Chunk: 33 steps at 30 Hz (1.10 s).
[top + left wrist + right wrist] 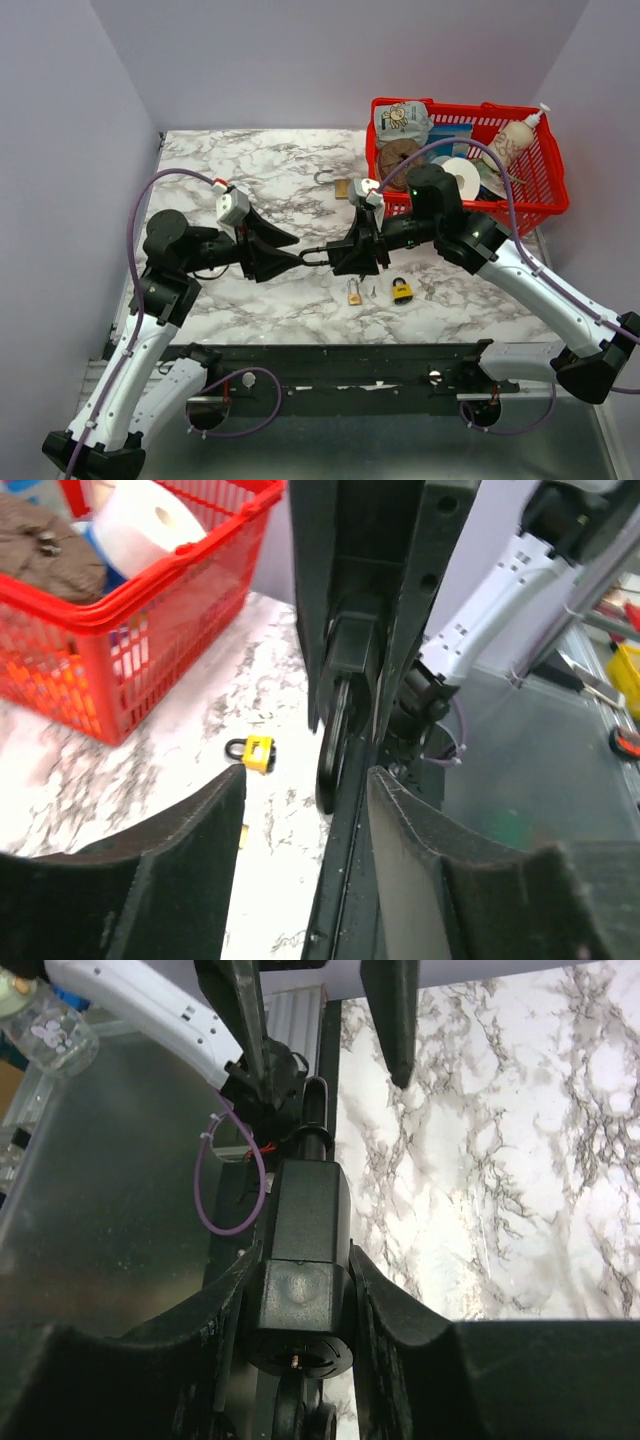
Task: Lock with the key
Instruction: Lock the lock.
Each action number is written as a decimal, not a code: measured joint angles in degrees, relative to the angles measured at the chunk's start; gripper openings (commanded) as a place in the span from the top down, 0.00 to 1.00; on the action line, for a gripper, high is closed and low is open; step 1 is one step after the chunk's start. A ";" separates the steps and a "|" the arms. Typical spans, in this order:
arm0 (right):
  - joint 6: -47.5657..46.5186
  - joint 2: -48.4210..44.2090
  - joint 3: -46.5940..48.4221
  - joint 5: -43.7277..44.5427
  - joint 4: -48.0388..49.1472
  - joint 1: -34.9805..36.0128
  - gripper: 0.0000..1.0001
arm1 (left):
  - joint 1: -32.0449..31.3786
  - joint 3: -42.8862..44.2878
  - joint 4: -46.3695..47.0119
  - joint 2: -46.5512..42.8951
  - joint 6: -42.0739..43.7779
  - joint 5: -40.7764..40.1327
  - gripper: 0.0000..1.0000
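Observation:
My right gripper (345,254) is shut on a black padlock (300,1260) and holds it above the table, shackle (315,257) pointing left. The keyhole end (298,1352) faces the right wrist camera. My left gripper (300,249) is open and empty, its tips just short of the shackle. In the left wrist view the black padlock (350,670) hangs ahead between the open fingers (200,860). A yellow padlock (402,291) and a small brass padlock (354,291) lie on the marble. Small metal keys (428,291) lie right of the yellow padlock.
A red basket (545,205) with a bottle, tape roll and packets stands at the back right. A metal hook (322,178) and a brass piece (342,188) lie left of it. The table's black front rail (330,365) runs below the grippers.

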 measured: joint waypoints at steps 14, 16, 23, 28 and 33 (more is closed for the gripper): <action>6.45 0.87 0.00 -3.63 2.80 -1.44 0.99 | 5.46 -10.05 21.81 -3.19 -18.75 5.40 0.56; 6.64 1.31 0.00 -4.02 3.02 -1.44 0.99 | 5.46 -10.05 22.93 -2.91 -19.50 5.40 0.57; 6.91 1.97 0.00 -4.31 3.39 -1.44 0.99 | 5.27 -10.08 24.22 -1.77 -20.72 5.44 0.52; 6.91 1.97 0.00 -5.05 3.43 -1.44 0.99 | 4.63 -10.16 23.15 -1.40 -20.50 5.42 0.54; 6.91 1.99 0.02 -5.40 3.76 -1.44 0.99 | 2.32 -10.16 22.32 -0.92 -19.96 5.25 0.61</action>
